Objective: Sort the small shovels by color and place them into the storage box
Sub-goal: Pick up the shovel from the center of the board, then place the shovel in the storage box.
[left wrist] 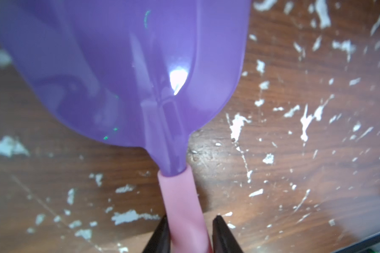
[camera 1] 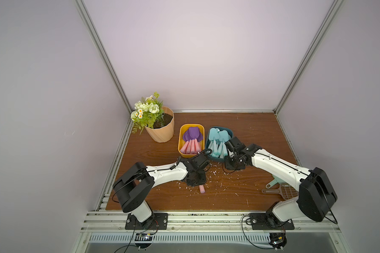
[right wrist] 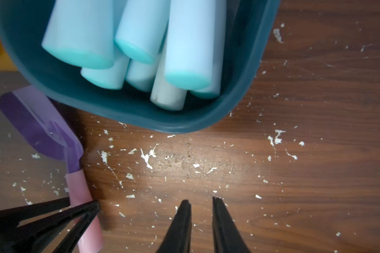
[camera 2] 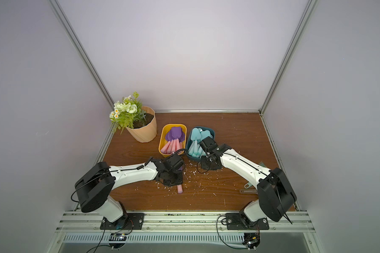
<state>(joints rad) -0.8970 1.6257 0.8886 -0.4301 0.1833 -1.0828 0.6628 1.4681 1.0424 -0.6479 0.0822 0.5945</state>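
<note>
Small shovels with purple blades and pink tapered handles (camera 1: pixel 192 137) are stacked in the yellow plastic storage box (camera 1: pixel 180 135). The light turquoise plastic shovels (camera 1: pixel 218 135) are stacked in the dark teal plastic storage box (camera 1: pixel 226 128) just beside it, on the brown wooden table (camera 1: pixel 257 135).

One more purple-bladed shovel with a pink handle (left wrist: pixel 123 65) is seen outside the boxes, on their near side. In the right wrist view its blade tip is close beside the teal box's wall. Its handle is between the left gripper's black fingers (left wrist: pixel 160 236), which are still closing on it. Whether it is lifted off the wood cannot be told.

The right gripper (right wrist: pixel 199 200) is held over bare table just in front of the teal box, its fingers part open with nothing between them. White flecks (camera 1: pixel 215 173) are scattered over the wood around both grippers. A peach ribbed pot of artificial flowers (camera 1: pixel 162 133) is placed beside the yellow box, on the left arm's side.
</note>
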